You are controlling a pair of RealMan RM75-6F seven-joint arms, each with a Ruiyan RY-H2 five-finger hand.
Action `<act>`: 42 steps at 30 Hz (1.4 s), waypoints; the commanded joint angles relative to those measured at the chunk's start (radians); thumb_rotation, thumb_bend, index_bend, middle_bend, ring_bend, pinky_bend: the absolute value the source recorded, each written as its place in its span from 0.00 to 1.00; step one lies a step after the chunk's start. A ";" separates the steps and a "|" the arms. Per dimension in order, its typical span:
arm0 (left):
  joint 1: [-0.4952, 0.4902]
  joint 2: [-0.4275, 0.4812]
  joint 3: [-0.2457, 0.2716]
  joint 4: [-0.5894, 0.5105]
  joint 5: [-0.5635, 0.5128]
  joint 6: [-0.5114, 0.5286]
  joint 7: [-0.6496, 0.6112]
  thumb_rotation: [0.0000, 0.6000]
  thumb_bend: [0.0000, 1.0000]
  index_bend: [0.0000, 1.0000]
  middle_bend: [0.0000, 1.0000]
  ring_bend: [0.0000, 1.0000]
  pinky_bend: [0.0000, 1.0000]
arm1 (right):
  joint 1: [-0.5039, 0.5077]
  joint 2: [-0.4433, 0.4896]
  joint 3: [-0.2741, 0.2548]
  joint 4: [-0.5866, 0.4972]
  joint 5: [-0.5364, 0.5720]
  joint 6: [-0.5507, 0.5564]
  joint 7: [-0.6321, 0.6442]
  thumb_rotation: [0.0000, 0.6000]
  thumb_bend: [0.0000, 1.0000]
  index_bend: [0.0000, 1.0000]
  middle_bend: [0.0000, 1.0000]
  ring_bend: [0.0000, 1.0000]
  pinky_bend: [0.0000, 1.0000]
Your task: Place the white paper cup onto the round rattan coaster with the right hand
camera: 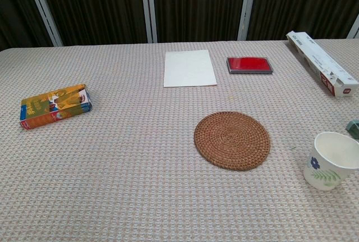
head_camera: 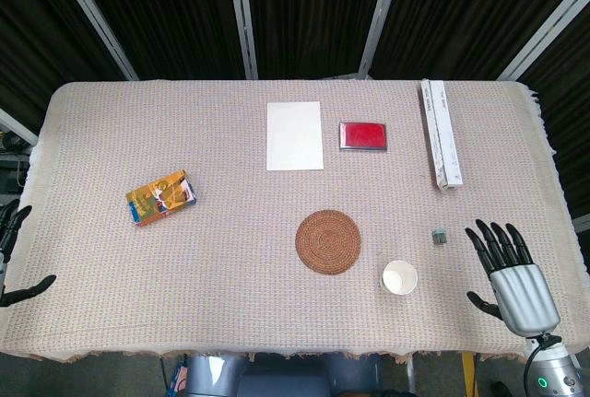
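Note:
The white paper cup (head_camera: 399, 278) (camera: 331, 160) stands upright near the table's front right, its mouth open upward, a small flower print on its side. The round rattan coaster (head_camera: 328, 241) (camera: 231, 140) lies flat to the cup's left, with a gap between them and nothing on it. My right hand (head_camera: 509, 272) is open at the front right, fingers spread, to the right of the cup and apart from it. At the left edge of the head view only the fingertips of my left hand (head_camera: 13, 254) show, spread and holding nothing. Neither hand appears in the chest view.
A small grey block (head_camera: 440, 236) lies between the cup and my right hand. Further back are a white sheet (head_camera: 295, 135), a red flat case (head_camera: 363, 135) and a long white box (head_camera: 440, 133). A colourful packet (head_camera: 162, 197) lies at the left.

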 commanded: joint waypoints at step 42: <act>-0.018 -0.029 -0.012 0.005 -0.054 -0.053 0.074 1.00 0.00 0.00 0.00 0.00 0.00 | 0.278 -0.093 0.072 -0.140 0.305 -0.602 -0.176 1.00 0.24 0.28 0.42 0.38 0.34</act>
